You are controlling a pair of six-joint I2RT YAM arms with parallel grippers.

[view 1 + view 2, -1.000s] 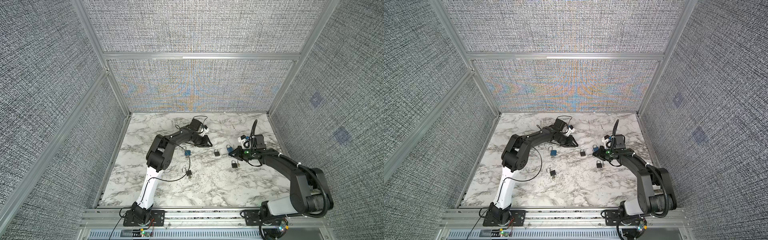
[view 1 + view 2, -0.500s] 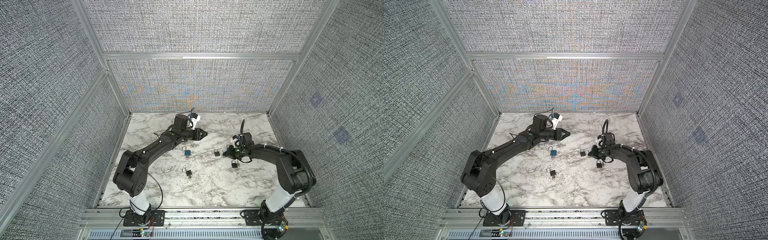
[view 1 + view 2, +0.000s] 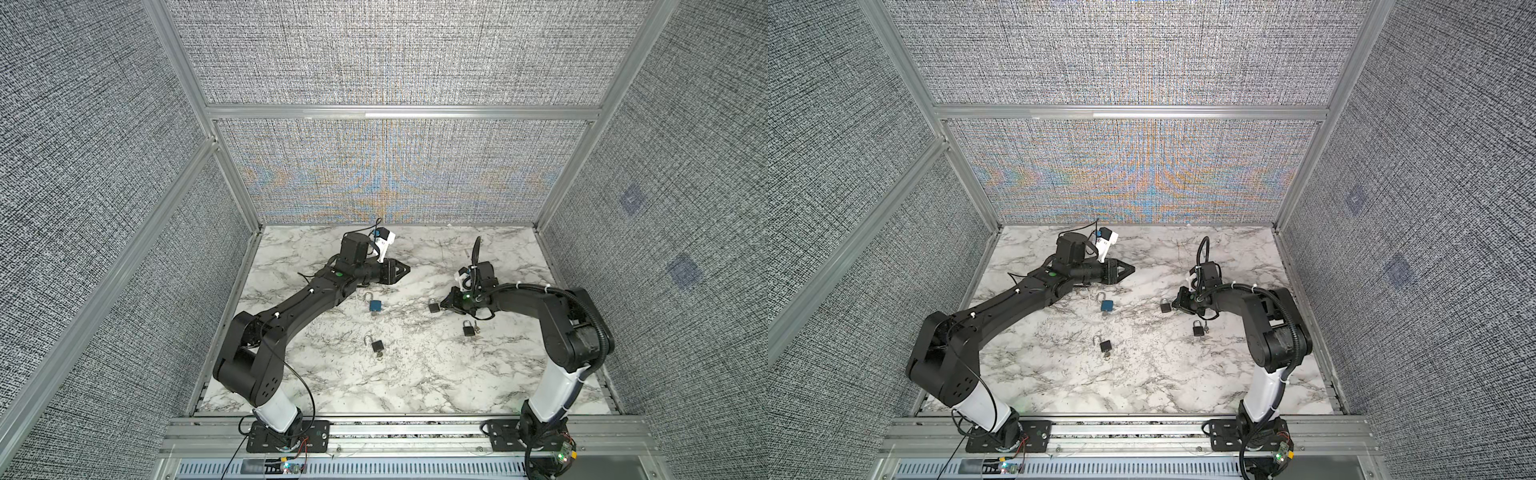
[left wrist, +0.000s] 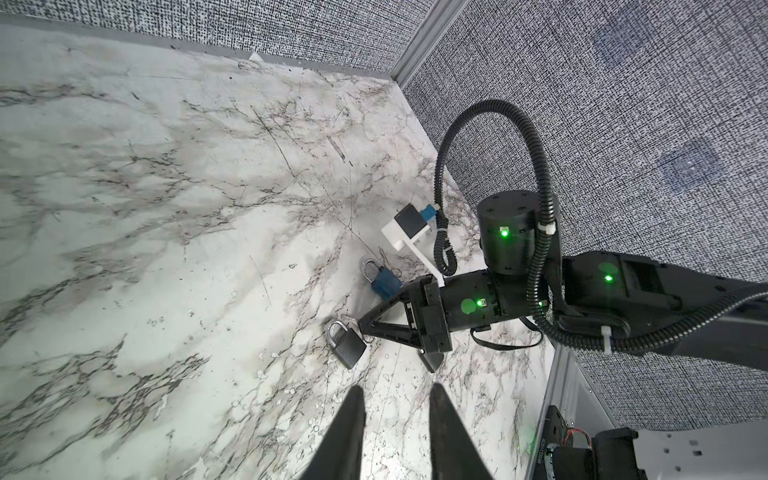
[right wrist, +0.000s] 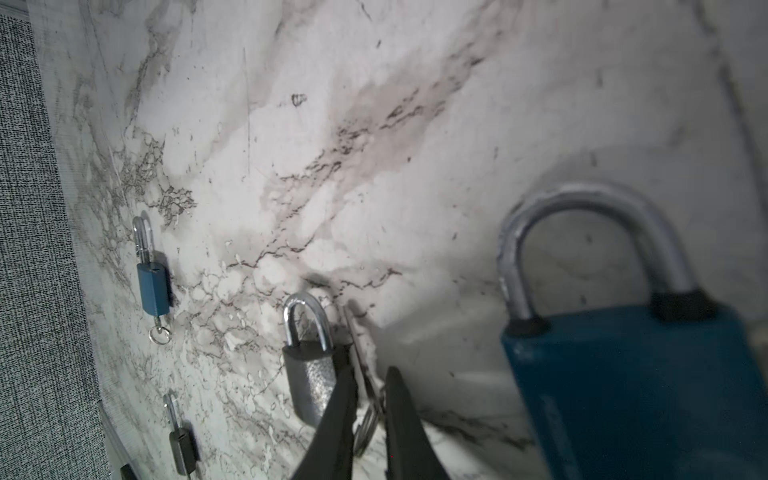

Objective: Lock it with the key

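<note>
- Right jaws stood closed on the key (image 5: 365,380) of the grey padlock (image 5: 309,382) on the desk (image 5: 374,124).
- Left jaws hung apart, empty, well clear of that padlock.

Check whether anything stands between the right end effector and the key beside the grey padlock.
Nothing visible does: the key lies between the fingers of the right end effector, beside the grey padlock. The blue padlock sits aside.

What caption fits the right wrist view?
Right gripper holding a key beside the grey padlock, fingers closed on it.
</note>
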